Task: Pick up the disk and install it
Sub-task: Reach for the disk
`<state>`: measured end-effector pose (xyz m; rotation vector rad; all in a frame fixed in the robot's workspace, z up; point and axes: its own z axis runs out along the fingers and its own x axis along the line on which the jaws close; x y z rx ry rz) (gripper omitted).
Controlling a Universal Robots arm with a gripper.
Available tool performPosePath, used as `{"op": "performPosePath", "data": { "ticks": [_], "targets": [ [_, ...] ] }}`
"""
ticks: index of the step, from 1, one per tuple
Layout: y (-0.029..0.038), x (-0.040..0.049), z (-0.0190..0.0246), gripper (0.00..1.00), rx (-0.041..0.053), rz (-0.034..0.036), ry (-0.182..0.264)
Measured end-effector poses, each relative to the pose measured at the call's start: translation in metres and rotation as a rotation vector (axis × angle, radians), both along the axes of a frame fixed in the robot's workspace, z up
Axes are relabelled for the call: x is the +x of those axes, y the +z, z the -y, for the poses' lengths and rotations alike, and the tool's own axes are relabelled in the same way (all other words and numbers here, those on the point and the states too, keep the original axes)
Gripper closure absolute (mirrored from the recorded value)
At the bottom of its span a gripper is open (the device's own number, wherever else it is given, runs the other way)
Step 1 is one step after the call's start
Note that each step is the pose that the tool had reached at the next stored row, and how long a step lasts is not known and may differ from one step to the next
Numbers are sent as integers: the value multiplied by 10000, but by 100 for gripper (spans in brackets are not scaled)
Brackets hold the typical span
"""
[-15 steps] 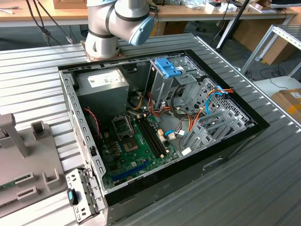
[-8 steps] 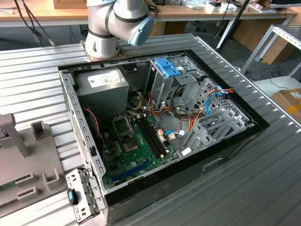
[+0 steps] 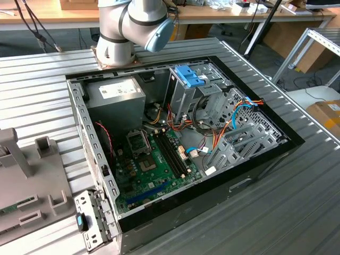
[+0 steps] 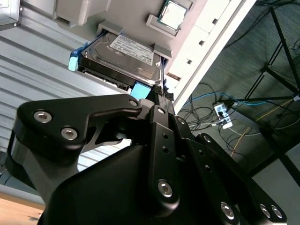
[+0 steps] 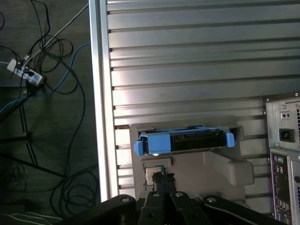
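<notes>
Open computer case [image 3: 239, 186] lies on ribbed metal table [image 3: 48, 79]; green motherboard [image 3: 159, 183] and grey power supply [image 3: 114, 95] inside. Power strip [image 5: 23, 74] on floor beside table.

I can read no text anywhere. In the second wrist view the white label [image 4: 133, 47] on top of the disk [image 4: 105, 64] carries print too fine to make out, and so does the sticker [image 3: 118, 89] on the grey power supply [image 3: 125, 101] in the exterior view
</notes>
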<state>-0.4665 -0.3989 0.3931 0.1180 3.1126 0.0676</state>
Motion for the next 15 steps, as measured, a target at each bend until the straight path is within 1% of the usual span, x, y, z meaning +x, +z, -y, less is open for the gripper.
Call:
{"op": "performPosePath", "data": {
  "ticks": [15],
  "targets": [
    [0, -33, 0, 89, 0, 0, 0]
  ]
}}
